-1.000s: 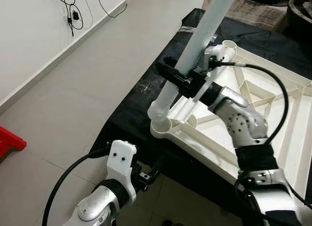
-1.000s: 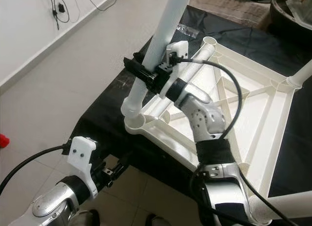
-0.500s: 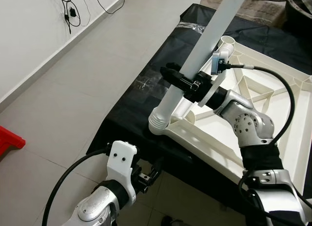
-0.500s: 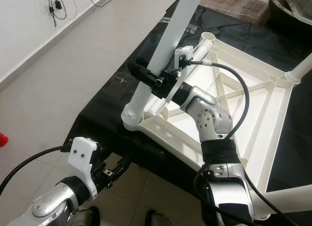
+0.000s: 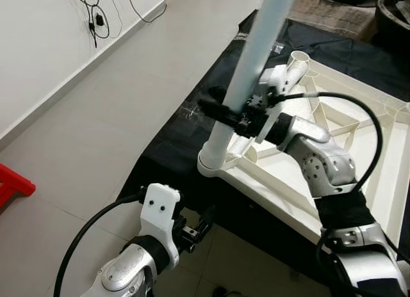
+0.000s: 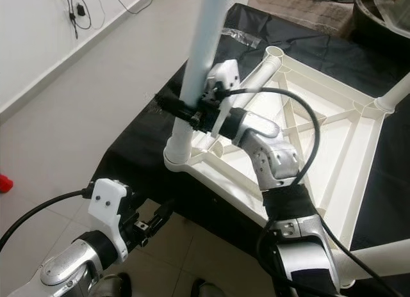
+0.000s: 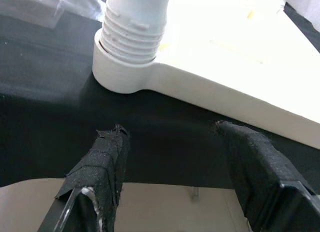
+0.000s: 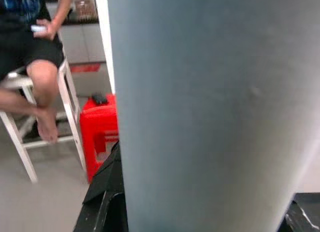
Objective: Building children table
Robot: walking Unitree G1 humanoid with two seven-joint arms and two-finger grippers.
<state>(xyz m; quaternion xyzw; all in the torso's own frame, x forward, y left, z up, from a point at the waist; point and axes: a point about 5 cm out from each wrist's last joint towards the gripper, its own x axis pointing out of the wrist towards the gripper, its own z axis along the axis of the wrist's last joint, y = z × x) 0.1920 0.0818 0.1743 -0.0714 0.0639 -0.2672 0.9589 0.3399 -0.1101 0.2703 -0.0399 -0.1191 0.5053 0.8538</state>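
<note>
The white plastic tabletop (image 5: 288, 198) lies upside down on a black cloth. A long pale table leg (image 5: 246, 79) stands nearly upright in the near-left corner socket (image 5: 214, 164). My right gripper (image 5: 222, 111) is shut on the leg's lower part, a little above the socket. In the left wrist view the leg's threaded end (image 7: 134, 34) sits in the socket with some threads showing. My left gripper (image 7: 170, 157) hangs open just off the cloth's near edge, near that corner, holding nothing. The leg (image 8: 210, 112) takes up most of the right wrist view.
Another leg (image 6: 394, 95) stands in the far-right corner and one (image 6: 384, 265) shows near right. A white tube end (image 5: 300, 57) sits at the far corner. A red stool (image 5: 13, 185) stands on the floor at left. A person (image 8: 35, 52) sits on a white stool.
My right gripper has turned and swung the leg from a rightward tilt to nearly upright. The leg's threaded end sits lower in the corner socket. The left arm has stayed put.
</note>
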